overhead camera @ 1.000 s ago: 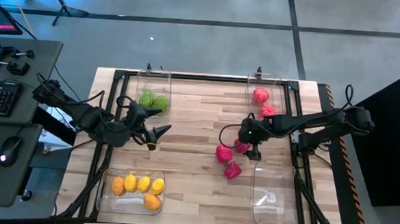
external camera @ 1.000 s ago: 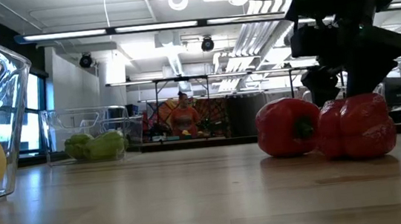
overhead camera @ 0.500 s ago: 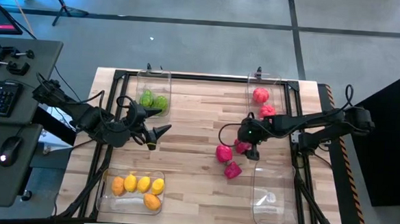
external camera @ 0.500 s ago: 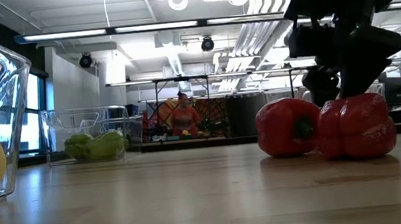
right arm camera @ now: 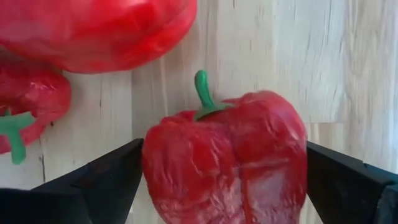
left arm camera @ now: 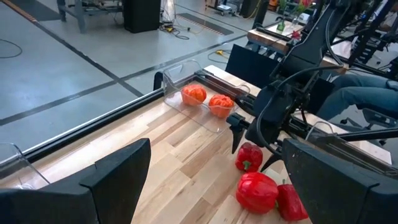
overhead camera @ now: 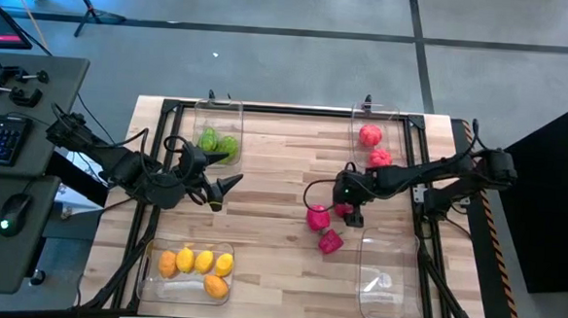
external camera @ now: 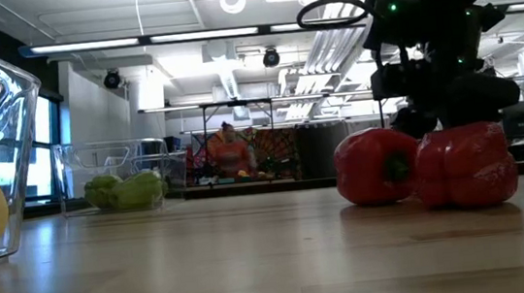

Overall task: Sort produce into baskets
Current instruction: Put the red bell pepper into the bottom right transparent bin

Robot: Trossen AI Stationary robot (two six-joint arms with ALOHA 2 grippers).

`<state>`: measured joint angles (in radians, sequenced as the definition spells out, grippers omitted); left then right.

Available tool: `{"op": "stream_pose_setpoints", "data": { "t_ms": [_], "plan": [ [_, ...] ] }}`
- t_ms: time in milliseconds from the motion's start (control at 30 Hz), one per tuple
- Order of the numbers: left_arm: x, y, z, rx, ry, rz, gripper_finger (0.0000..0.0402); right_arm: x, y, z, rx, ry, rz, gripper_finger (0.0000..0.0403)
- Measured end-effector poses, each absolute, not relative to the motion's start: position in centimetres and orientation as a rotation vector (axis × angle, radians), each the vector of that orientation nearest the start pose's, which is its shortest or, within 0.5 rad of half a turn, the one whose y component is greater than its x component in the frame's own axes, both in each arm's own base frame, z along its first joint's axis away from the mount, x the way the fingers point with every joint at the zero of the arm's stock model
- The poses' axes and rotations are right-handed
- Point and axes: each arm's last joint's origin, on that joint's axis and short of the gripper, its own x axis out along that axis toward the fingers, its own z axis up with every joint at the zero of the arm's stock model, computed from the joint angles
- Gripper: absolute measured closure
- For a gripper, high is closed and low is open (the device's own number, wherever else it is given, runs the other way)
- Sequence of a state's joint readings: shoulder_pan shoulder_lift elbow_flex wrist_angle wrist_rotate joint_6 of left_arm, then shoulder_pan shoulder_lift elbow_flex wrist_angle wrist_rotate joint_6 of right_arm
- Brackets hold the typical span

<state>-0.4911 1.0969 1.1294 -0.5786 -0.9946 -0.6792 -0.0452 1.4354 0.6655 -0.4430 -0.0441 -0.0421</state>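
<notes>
Right claw [overhead camera: 350, 214] hangs low over a cluster of three red bell peppers near the middle-right of the tabletop [overhead camera: 283, 178], its fingers spread wide on either side of one red pepper [right arm camera: 227, 162]; the right wrist view shows that pepper lying between the fingers [right arm camera: 106, 180] with its green stem pointing away, but whether the pads touch it cannot be told. Two more peppers lie just beside it: a large one [overhead camera: 318, 217] and another [overhead camera: 330, 242] nearer the front edge. In the low view these two sit side by side on the wood, touching, with the dark claw above and behind them.

Left claw [overhead camera: 222, 188] waits over the left half of the tabletop, its fingers apart and holding nothing, aimed across at the peppers.

Four clear baskets stand near the corners. The far-left basket [overhead camera: 218, 112] holds green produce [overhead camera: 217, 142]. The near-left basket [overhead camera: 151, 279] holds yellow and orange pieces [overhead camera: 197, 264]. The far-right basket [overhead camera: 376, 115] holds two red tomatoes [left arm camera: 207, 99]. The near-right basket [overhead camera: 387, 281] stands just beside the pepper cluster.

A person [external camera: 232, 154] sits in the room far behind the tabletop.
</notes>
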Motion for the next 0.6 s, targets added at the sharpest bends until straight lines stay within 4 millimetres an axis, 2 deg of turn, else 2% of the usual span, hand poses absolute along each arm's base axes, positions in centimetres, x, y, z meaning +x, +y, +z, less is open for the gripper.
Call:
{"op": "stream_pose_setpoints", "data": {
  "t_ms": [167,367,467,600],
  "plan": [
    [20.0,-7.9,36.3,-0.282,0.218,0.598,0.0051,23.5,-1.0,14.7,0.063,1.221,-0.019,0.0054],
    [20.0,-7.9,36.3,-0.268,0.221,0.598,0.0051,23.2,-1.0,15.8,0.089,1.176,-0.053,0.0165],
    [20.0,-7.9,36.3,-0.246,0.228,0.596,0.0051,23.0,-1.1,17.9,0.085,1.134,-0.089,0.0175],
    [20.0,-8.0,36.3,-0.266,0.231,0.584,0.0051,22.2,-1.1,21.9,0.108,1.068,-0.114,0.0175]
  ]
}}
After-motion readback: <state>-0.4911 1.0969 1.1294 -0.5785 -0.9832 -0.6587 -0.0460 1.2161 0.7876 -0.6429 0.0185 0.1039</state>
